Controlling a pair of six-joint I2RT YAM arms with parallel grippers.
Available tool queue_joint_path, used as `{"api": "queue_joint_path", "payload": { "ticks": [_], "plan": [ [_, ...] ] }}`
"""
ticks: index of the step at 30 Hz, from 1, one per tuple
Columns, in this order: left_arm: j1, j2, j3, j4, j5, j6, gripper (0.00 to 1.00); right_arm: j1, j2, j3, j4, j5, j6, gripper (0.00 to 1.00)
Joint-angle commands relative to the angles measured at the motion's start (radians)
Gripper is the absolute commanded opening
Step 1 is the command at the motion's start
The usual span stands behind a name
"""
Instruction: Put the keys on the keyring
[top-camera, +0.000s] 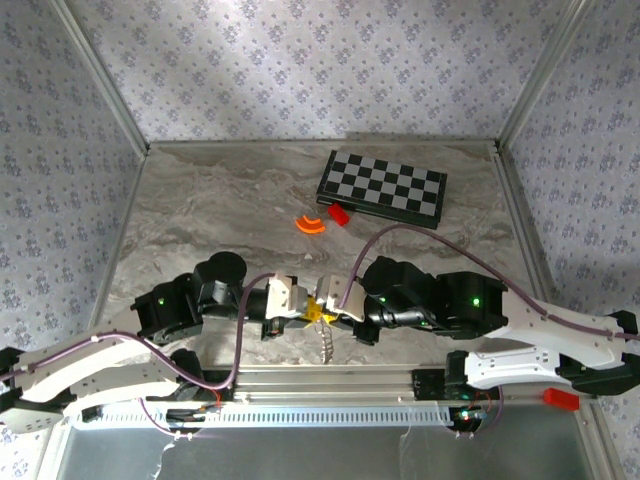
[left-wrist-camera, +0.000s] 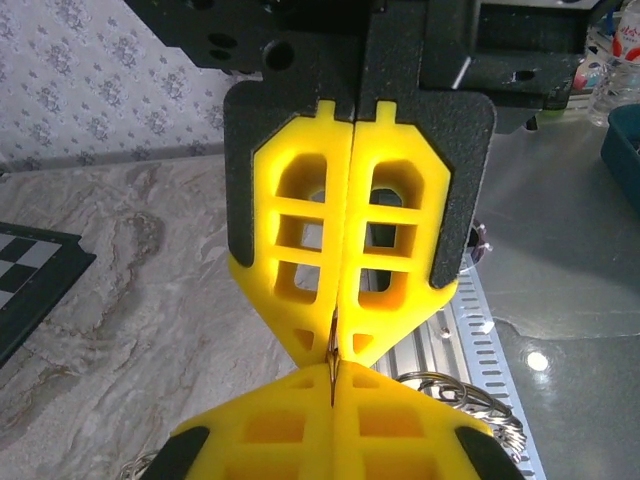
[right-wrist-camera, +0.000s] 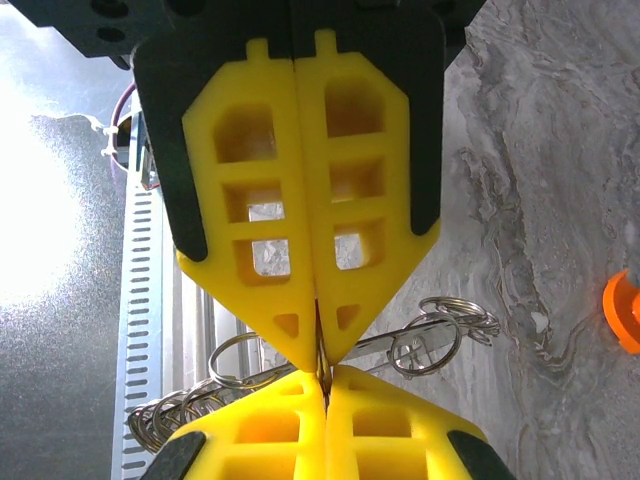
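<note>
Two-armed pinch at the near edge of the surface (top-camera: 200, 230).
We see the left gripper (top-camera: 311, 310) and right gripper (top-camera: 334, 314) both clamped on a metal sliver (left-wrist-camera: 331, 362); keyring (right-wrist-camera: 430, 335) loops dangle beneath; the key we cannot discern.

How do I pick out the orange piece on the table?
Find the black-and-white checkerboard at the far side of the marble table. Two small pieces lie off its near left corner; the orange arc is the curved one, left of the boxy red block.
</note>
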Motion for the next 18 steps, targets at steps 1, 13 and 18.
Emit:
{"api": "queue_joint_path", "payload": {
  "ticks": [1, 13, 18],
  "plan": [
    [-0.007, -0.026, -0.017, 0.040, 0.009, -0.002, 0.00, 0.002, -0.020, -0.003, 0.055, -0.014, 0.003, 0.00],
    [-0.007, -0.111, -0.112, 0.316, 0.055, -0.122, 0.00, 0.002, -0.075, -0.069, 0.202, -0.012, 0.047, 0.21],
    [-0.008, -0.129, -0.171, 0.474, 0.054, -0.186, 0.00, 0.002, -0.121, -0.141, 0.273, -0.004, 0.052, 0.19]
  ]
}}
